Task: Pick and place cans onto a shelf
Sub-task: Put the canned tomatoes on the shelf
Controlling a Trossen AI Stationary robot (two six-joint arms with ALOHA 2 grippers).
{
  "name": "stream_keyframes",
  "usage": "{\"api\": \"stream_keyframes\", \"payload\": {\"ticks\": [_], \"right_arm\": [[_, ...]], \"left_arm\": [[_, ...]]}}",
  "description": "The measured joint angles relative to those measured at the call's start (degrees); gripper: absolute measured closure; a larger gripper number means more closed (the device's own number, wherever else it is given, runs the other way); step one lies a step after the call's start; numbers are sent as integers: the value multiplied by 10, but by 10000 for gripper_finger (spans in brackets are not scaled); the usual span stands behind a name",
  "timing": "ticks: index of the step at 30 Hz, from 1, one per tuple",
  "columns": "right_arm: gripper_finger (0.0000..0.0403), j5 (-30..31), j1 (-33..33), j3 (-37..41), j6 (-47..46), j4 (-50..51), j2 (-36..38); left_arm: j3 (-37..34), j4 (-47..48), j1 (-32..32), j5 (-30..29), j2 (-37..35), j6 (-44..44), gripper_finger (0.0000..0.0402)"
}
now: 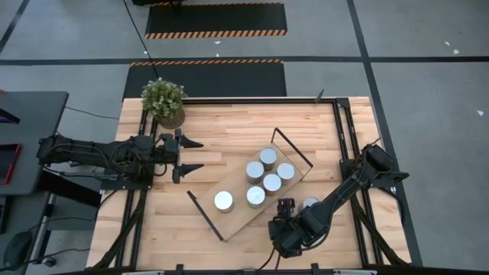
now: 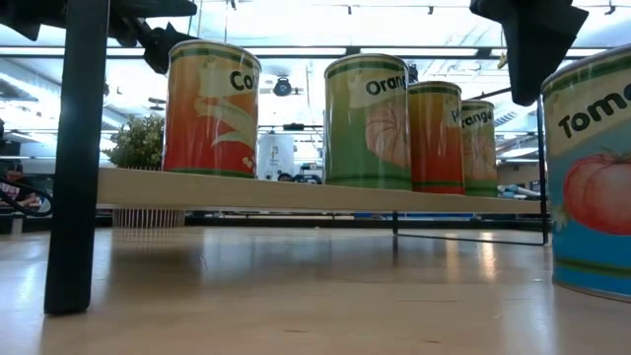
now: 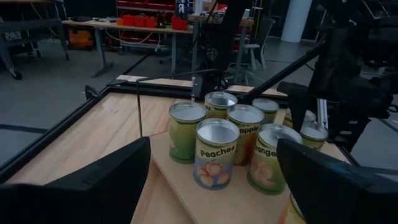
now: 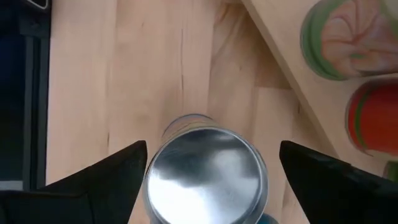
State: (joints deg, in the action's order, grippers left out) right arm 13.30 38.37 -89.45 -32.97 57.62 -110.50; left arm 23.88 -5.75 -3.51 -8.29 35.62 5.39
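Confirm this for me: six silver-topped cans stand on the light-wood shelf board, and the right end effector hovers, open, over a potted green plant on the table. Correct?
Not quite. The open right end effector hovers over a silver-topped can on the table, as the right wrist view shows. The potted green plant sits at the far corner. The six cans on the light-wood shelf board are right.

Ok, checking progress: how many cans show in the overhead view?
7 cans. Six stand on the shelf: five clustered, one apart. One stands on the table beside the right arm, which may hide another.
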Motion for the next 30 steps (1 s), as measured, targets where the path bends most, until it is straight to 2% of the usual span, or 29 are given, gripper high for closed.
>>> {"api": "stream_keyframes", "payload": {"ticks": [10, 17, 23, 30], "right_arm": [[28, 1, 0, 1, -5, 9, 0], [28, -30, -6, 49, -20, -4, 0], [29, -29, -16, 77, -17, -17, -1], [71, -45, -31, 75, -16, -22, -1]], "left_arm": [[0, 5, 0, 0, 0, 4, 46], [0, 6, 0, 0, 0, 4, 46], [0, 6, 0, 0, 0, 5, 46], [0, 5, 0, 0, 0, 5, 46]]}}
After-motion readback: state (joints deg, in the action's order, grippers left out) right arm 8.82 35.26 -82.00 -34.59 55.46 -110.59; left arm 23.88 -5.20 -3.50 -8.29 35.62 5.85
